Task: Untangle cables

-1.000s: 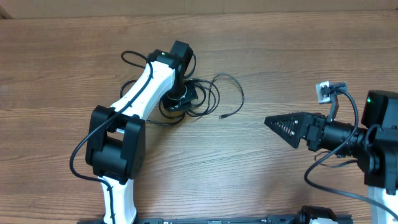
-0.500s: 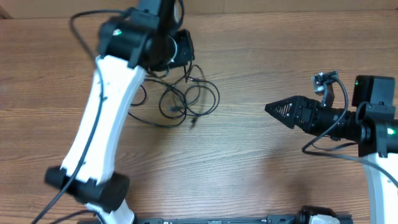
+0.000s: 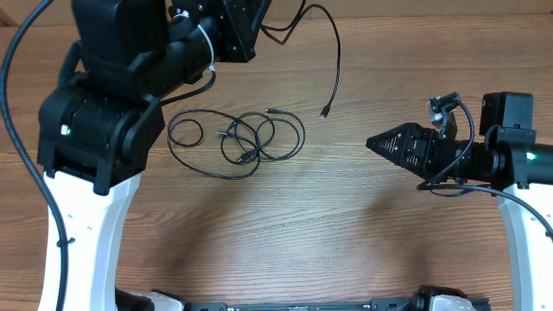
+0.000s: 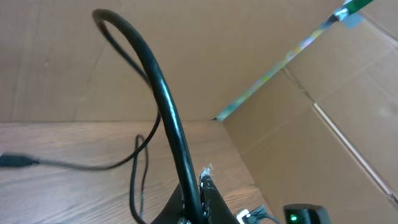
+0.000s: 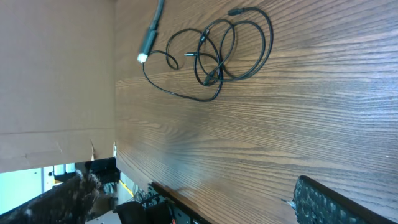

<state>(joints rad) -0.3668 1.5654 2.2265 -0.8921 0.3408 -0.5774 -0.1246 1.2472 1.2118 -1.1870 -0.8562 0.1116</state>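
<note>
Several thin black cables lie in loose overlapping loops on the wooden table, and also show in the right wrist view. My left gripper is raised high at the back and shut on one black cable that runs between its jaws. This lifted cable arcs right and hangs down, with its plug end in the air beside the pile. My right gripper is turned on its side, apart from the cables at the right. Its fingers are spread and empty.
A cardboard wall runs along the table's far edge and also shows in the left wrist view. The raised left arm hides the table's left part. Bare wood lies between the pile and the front edge.
My left arm has risen and swung back with one cable, drawing it out of the bundle. The remaining loops have spread out on the table. The right gripper has moved lower and a little sideways.
</note>
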